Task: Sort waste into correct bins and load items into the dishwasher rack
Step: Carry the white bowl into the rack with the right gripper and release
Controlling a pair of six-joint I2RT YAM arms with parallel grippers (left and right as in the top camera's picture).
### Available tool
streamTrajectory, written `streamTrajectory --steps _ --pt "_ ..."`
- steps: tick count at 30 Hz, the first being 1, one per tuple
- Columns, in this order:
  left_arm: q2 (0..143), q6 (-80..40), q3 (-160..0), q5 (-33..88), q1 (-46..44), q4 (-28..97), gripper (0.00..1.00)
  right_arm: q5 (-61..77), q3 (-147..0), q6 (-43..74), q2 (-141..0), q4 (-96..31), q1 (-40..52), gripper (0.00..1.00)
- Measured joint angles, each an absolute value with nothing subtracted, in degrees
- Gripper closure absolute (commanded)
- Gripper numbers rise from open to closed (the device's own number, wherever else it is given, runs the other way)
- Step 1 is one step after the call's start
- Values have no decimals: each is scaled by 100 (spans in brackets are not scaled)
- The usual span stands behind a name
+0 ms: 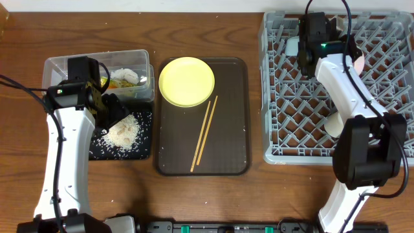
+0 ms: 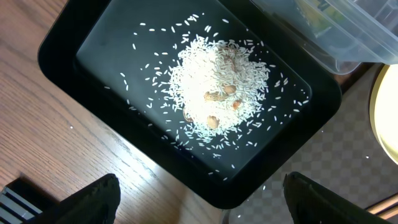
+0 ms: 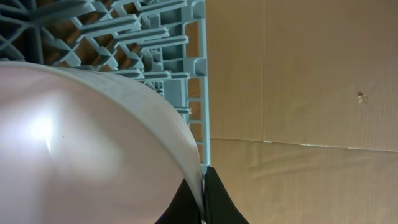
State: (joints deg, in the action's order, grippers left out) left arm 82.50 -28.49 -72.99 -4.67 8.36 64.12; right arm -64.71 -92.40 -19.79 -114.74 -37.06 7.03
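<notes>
My left gripper (image 1: pixel 113 110) (image 2: pixel 199 186) is open and empty, high above the black tray (image 1: pixel 97 150) (image 2: pixel 93 37). A heap of rice scraps (image 1: pixel 123 133) (image 2: pixel 217 87) lies in that tray. The clear tub (image 1: pixel 58 65) (image 2: pixel 336 37) behind it holds the wrapper and paper (image 1: pixel 119 81). The yellow plate (image 1: pixel 186 81) and chopsticks (image 1: pixel 204 133) lie on the brown tray (image 1: pixel 233 155). My right gripper (image 1: pixel 304 52) (image 3: pixel 204 180) is shut on the rim of the white bowl (image 1: pixel 292 45) (image 3: pixel 74 155), over the far part of the grey rack (image 1: pixel 284 142) (image 3: pixel 155 43).
A white bowl (image 1: pixel 336 123) lies on its side in the rack's right part, partly behind my right arm. A small pale thing (image 1: pixel 358 61) shows beside the arm. The brown tray sits between the bins and the rack. The plate's edge shows in the left wrist view (image 2: pixel 385 106).
</notes>
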Motion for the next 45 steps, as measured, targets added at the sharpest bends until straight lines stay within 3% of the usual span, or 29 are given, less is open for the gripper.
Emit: streamTrajectory --steps 16,24,45 --pt "8250 -2849 -7299 -467 836 6412 13 -6521 -9240 -1525 -11491 -3693 1017 99" --pt "8250 -2849 -7299 -467 836 6412 13 -7229 -9240 -1507 -11491 -3076 1017 99" --pt "8250 -2849 -7299 -270 836 6412 13 -7435 -9242 -1431 -11858 -3717 1256 99"
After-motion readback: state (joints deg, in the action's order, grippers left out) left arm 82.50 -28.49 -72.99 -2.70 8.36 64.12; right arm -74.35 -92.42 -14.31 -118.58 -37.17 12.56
